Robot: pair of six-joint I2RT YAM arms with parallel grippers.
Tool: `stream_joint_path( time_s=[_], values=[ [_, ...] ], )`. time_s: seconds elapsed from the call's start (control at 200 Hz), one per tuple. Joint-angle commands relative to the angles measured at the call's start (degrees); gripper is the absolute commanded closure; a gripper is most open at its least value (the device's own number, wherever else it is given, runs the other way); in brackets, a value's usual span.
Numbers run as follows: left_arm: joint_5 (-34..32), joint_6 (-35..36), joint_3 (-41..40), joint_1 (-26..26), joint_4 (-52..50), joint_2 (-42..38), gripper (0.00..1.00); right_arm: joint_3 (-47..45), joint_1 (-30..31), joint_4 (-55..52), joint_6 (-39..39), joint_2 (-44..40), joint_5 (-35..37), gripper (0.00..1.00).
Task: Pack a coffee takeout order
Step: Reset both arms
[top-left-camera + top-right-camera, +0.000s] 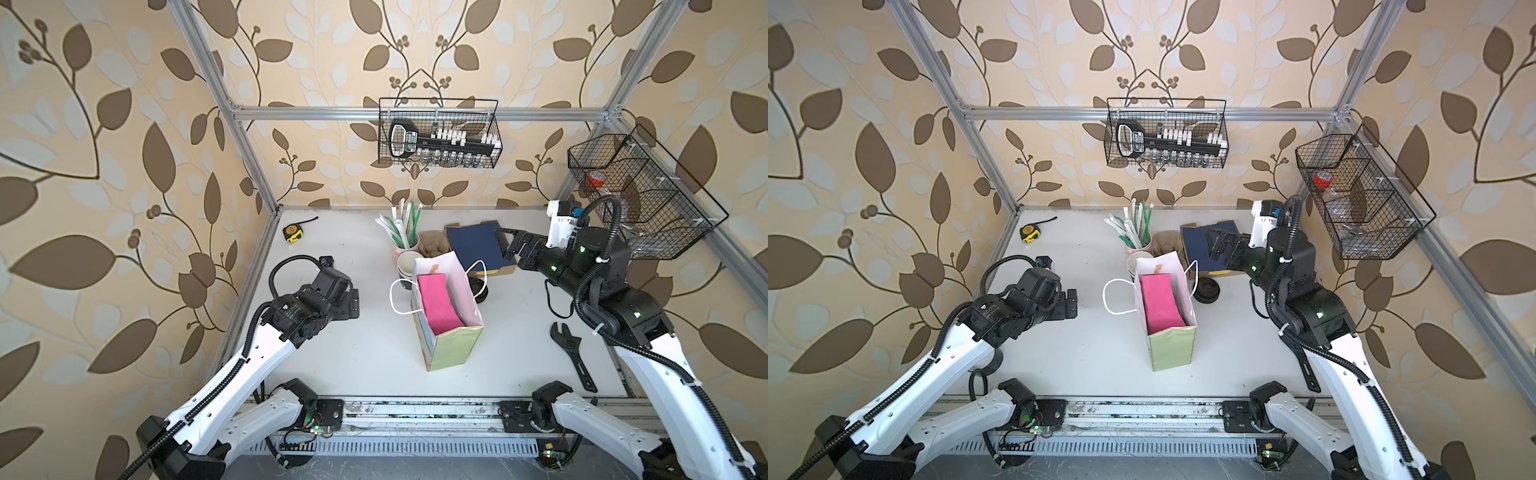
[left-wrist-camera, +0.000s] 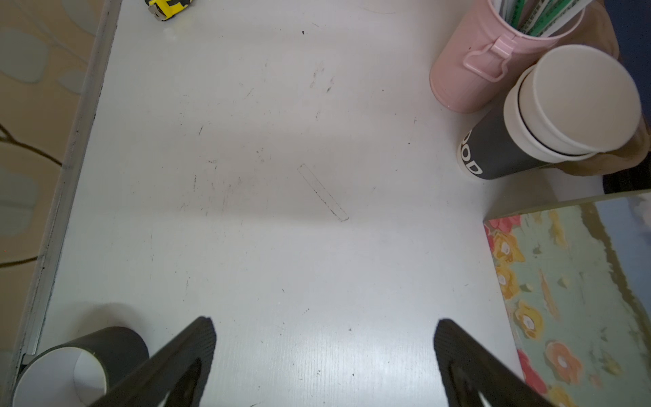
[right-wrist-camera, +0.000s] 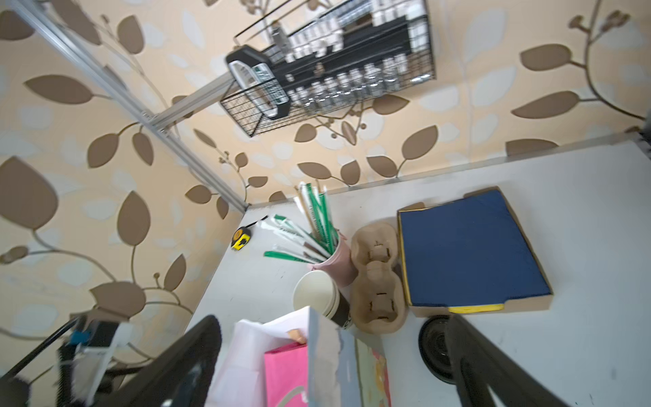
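Observation:
A flowered paper bag (image 1: pixel 457 345) (image 1: pixel 1173 349) stands upright mid-table with the bright pink napkin (image 1: pixel 438 303) (image 3: pixel 285 373) inside it. The brown pulp carrier (image 3: pixel 377 278) (image 1: pixel 432 247) lies behind the bag, beside a black lid (image 1: pixel 478 286) (image 3: pixel 435 347) resting on the table. My right gripper (image 1: pixel 505 245) (image 3: pixel 334 324) is open and empty, up to the right of the bag, in front of the navy napkins. Left of the bag, my left gripper (image 1: pixel 355 303) (image 2: pixel 324 327) hangs open over bare table. A lidless dark cup (image 2: pixel 81 363) stands by it.
A stack of lidless cups (image 2: pixel 570 105) and a pink straw holder (image 2: pixel 472 67) stand behind the bag. Navy napkins sit in a cardboard box (image 3: pixel 468 250). A tape measure (image 1: pixel 293 232) lies back left and a black wrench (image 1: pixel 569 345) front right. Wire baskets hang on the frame.

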Motion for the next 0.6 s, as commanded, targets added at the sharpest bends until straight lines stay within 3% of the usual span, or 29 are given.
stream_joint_path(
  time_s=[0.0,0.17,0.32,0.475,0.595],
  values=[
    [-2.74,-1.36,-0.87,0.48,1.33,-1.13,0.01,-5.52,-5.44,5.99,2.01,-0.96,-4.68,0.0],
    [-5.05,-2.6,-1.63,0.52,2.46,-2.16,0.01,-13.46,-8.38,10.92,0.83,-1.26,3.52,0.0],
    [-6.07,-3.21,-2.76,0.45,4.6,-4.13,0.01,-24.15,-8.38,20.21,-6.0,-3.0,16.72,0.0],
    [-7.71,-3.77,-2.49,0.51,4.92,-4.77,0.01,-35.58,-8.69,32.72,-7.17,-5.51,22.11,0.0],
    [-9.52,-5.41,-2.18,0.44,4.45,-3.71,0.01,-39.81,-8.72,36.39,-10.53,-4.34,26.18,0.0]
  ],
)
